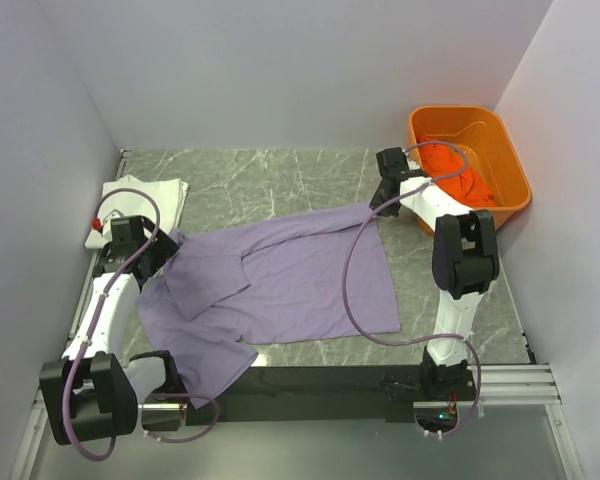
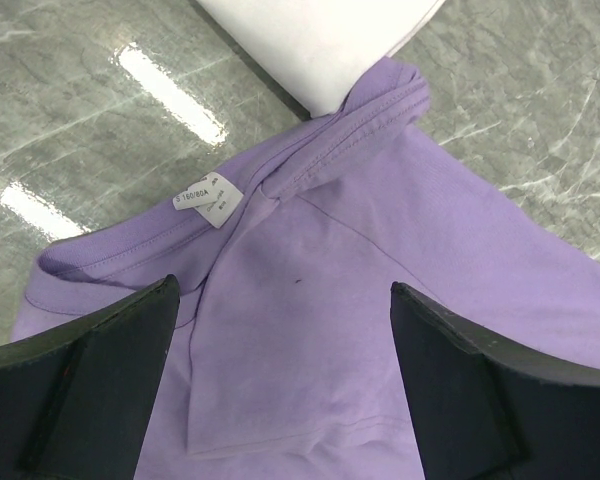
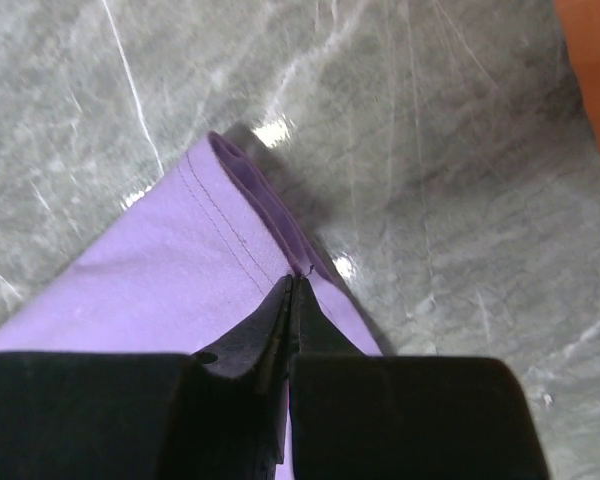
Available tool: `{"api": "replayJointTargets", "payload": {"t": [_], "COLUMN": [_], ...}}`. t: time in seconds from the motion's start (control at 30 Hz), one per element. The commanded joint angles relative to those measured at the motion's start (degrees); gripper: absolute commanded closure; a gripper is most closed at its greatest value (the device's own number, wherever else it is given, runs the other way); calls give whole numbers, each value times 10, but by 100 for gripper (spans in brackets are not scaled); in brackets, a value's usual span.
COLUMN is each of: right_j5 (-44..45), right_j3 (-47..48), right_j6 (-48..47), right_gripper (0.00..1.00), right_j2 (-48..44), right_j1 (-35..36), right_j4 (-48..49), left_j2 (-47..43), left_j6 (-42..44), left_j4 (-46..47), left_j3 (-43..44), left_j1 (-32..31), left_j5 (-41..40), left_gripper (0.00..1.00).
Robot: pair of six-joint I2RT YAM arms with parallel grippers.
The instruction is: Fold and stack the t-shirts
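Note:
The lavender t-shirt (image 1: pixel 280 280) lies spread across the middle of the table, its left part rumpled and folded over. My left gripper (image 1: pixel 160 250) is open and empty, hovering over the shirt near its collar and label (image 2: pixel 208 198), jaws wide apart over a folded sleeve (image 2: pixel 380 260). My right gripper (image 1: pixel 388 192) is shut on the shirt's far right hem corner (image 3: pixel 242 225), fingertips pinched on the edge (image 3: pixel 293 282). The white t-shirt (image 1: pixel 145 198) lies folded at the back left and shows in the left wrist view (image 2: pixel 320 40). The orange t-shirt (image 1: pixel 450 165) is bunched in the tub.
A rigid orange plastic tub (image 1: pixel 505 150) stands at the back right, just beyond my right gripper; its edge shows in the right wrist view (image 3: pixel 592 60). Grey marble tabletop (image 1: pixel 280 175) shows behind the shirt. White walls close in the left, back and right sides.

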Motion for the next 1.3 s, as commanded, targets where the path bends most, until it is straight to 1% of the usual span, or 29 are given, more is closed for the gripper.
{"api": "replayJointTargets", "payload": {"t": [0.0,0.17,0.3,0.47,0.6,0.67,0.97,1.17,1.27], "right_j5": [-2,-13,-6,-25,-19,-19,-36,-37,-39], "right_j3": [35,48,40,17,54,55,-30,-50,-55], "right_j6": [-16,-21,-23,-18,-30,-33,-16,-19,-22], "right_gripper": [100,100,100,100,100,100,100,100,97], "right_j2": [-44,-49,-52,-71,-71,-74,-58,-40,-36], "right_j1": [-7,-7,-8,-10,-12,-12,-12,-12,-12], "right_j4": [-23,-41,-32,-19,-48,-49,-13,-13,-11], "left_j2": [5,9,17,28,30,30,36,41,42], "left_j6": [6,11,19,23,22,22,22,23,24], "left_j4": [8,11,20,16,13,13,6,6,6], "left_j3": [19,18,16,18,20,20,22,23,23], "left_j1": [-2,-1,-3,-6,-10,-9,-9,-9,-9], "left_j5": [-4,6,33,34,30,28,25,25,26], "left_gripper": [8,9,11,11,11,11,11,11,12]}}
